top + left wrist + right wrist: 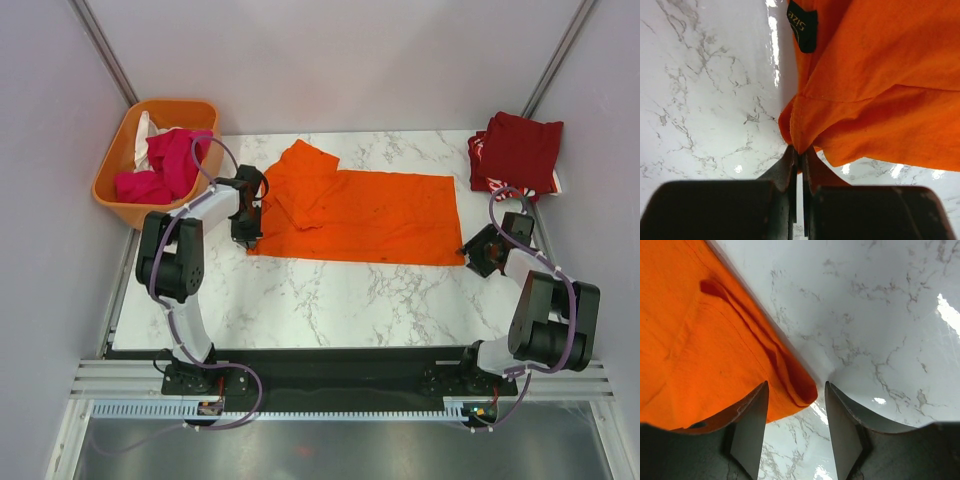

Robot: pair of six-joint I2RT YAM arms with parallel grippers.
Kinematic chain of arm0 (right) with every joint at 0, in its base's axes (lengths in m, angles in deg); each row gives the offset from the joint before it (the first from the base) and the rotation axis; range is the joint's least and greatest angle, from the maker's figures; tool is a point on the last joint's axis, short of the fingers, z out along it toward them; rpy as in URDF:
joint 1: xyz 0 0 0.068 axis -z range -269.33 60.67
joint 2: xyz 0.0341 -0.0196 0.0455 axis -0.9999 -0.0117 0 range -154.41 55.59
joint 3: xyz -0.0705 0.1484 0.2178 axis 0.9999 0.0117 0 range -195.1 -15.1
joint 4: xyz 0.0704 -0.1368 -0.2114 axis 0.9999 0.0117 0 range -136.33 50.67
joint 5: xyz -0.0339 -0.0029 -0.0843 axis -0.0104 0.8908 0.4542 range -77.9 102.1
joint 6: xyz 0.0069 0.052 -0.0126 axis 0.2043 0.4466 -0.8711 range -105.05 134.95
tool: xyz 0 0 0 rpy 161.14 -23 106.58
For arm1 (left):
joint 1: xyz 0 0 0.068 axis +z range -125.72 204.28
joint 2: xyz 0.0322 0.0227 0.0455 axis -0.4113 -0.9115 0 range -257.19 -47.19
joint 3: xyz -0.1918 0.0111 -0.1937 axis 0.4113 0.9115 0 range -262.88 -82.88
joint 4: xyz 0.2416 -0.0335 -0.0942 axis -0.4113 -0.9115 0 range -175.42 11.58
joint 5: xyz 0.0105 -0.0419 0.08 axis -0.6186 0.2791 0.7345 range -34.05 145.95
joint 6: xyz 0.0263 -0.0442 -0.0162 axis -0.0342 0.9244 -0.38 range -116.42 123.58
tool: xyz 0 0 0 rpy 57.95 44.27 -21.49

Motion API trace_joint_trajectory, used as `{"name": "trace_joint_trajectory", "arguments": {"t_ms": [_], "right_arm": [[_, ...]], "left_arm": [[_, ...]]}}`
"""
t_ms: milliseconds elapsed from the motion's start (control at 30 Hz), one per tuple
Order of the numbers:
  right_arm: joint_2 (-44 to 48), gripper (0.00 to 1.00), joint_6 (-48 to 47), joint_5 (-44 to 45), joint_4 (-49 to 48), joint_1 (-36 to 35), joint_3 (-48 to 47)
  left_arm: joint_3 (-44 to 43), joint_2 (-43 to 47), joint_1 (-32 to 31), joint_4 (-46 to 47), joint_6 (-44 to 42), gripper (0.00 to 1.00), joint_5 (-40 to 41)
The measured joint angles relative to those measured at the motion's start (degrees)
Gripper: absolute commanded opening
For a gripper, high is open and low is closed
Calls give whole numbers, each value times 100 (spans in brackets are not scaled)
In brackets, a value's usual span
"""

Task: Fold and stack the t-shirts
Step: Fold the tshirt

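- Left jaws, closest in the left wrist view, are pressed together on a bunched corner of the orange t-shirt [880, 75], with its black label [804, 25] showing just beyond; the pinch secures the near-left end of the hem
- Right jaws are spread and straddle the near-right corner; cloth lies between them unclamped, apparently to line up a matching hold
- With both near corners taken, the near edge could likely be carried over toward the far edge in one fold
- The garment lies flat across the marble worktop [300, 300], its left end doubled over on itself
- Dark red t-shirts [520, 148] rest folded at the far-right corner, probably the stack; magenta t-shirts [170, 160] wait in the orange basket [170, 104] at far left
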Motion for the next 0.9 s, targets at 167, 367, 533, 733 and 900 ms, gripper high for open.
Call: {"name": "trace_joint_trajectory", "arguments": {"t_ms": [167, 367, 533, 733, 900], "right_arm": [[-87, 55, 92, -52, -205, 11, 15], [-83, 33, 111, -105, -439, 22, 175], [7, 9, 39, -142, -540, 37, 350], [170, 0, 13, -166, -328, 74, 446], [446, 0, -87, -7, 507, 625, 293]], "left_arm": [[33, 72, 0, 33, 0, 2, -280], [33, 72, 0, 57, 2, 2, -437], [35, 72, 0, 66, 2, 2, -544], [269, 210, 0, 98, 33, 2, -695], [957, 1001, 0, -22, 162, 2, -909]]}}
